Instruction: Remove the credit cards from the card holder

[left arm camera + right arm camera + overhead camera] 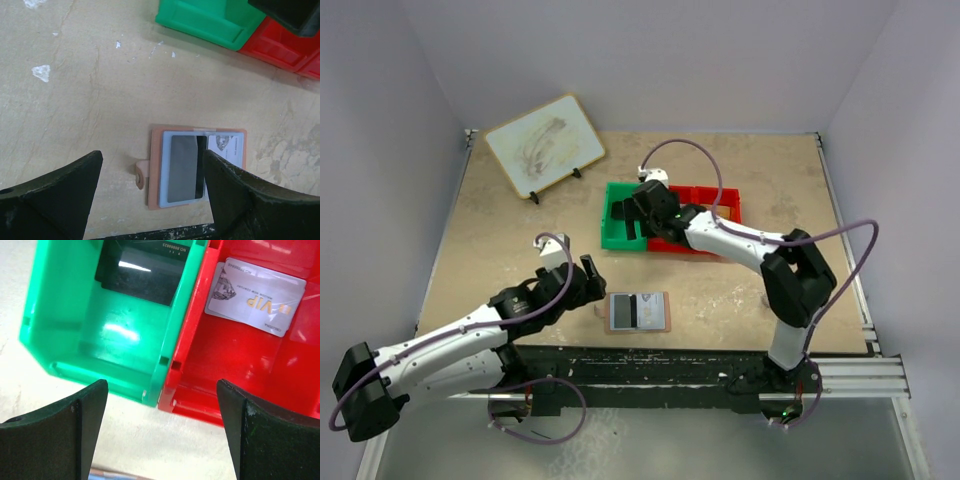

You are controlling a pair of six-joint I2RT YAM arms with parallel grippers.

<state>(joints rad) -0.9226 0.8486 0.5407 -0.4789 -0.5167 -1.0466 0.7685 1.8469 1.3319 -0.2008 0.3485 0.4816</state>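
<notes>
**Table** (500, 230): tan, mottled surface. All positions below are given relative to the card holder.

**Right arm** (740, 240): reaches from the holder's right across to the bins on its far side. The right gripper (638, 212) hangs above the seam between the two bins. Its fingers (270, 435) are spread wide with nothing between them.

**Left arm** (450, 350): lies low to the holder's left. The left gripper (584, 280) sits just beside the holder's left edge. In the wrist view the fingers (50, 200) stand wide apart, gripping nothing. The holder shows between and beyond them.

**White board** (545, 145): smudged, propped on a small stand, well apart from the holder to its far left.

**Green bin** (618, 222): beyond the holder, apart from it. A black card (140, 267) lies on its floor.

**Red bin** (725, 205): touching the green bin's right wall, beyond and right of the holder. A silver card (255, 295) printed "VIP" lies flat inside.

**Card holder** (638, 312): tan-pink, lying open and flat near the table's near edge, between the two arm bases. Neither gripper touches it. Its pale blue-grey inner panel (164, 170) faces up.

**Cards in holder**: a dark card (185, 167) occupies the left half. A pale printed card (225, 145) sits in the right half, partly hidden by the left gripper's finger.

**Snap tab** (140, 175): projects from the holder's left edge, with a small stud on it.
</notes>
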